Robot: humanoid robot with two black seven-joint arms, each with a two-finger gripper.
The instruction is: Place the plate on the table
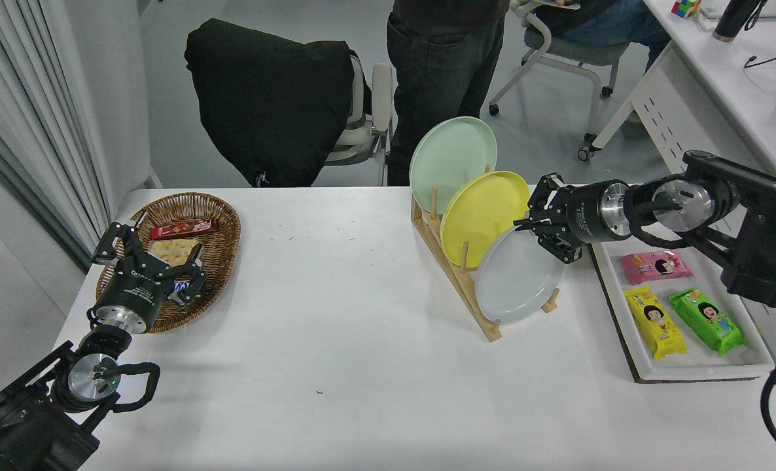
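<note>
**Right tool at the plate's upper right rim, plate in the rack**

While the grey plate (517, 278) stands on edge in the front slot of the wooden rack (457, 275), leaning back toward the yellow plate (483, 212) behind it, the right tool (544, 226) sits at its upper right rim. Fingers appear closed on that rim, one each side.

Key relation: plate lies just left of and below the tool, face turned toward the camera and slightly up. Tool reaches in from the right, angled downward, so it meets the rim edge-on. Right arm is plainly the nearer one. Left tool (149, 258) parked at lower left, over the wicker basket (221, 216), fingers splayed, holding nothing, well apart from the rack.

Judgement: plate must come up and out of the rack's pegs before it can go flat on the desk (335, 340). Bare surface lies in front of and left of the rack; tray of snacks (689, 369) takes up the right side.

Risk, as I read it: dragging the rack along, or knocking the yellow plate.
</note>
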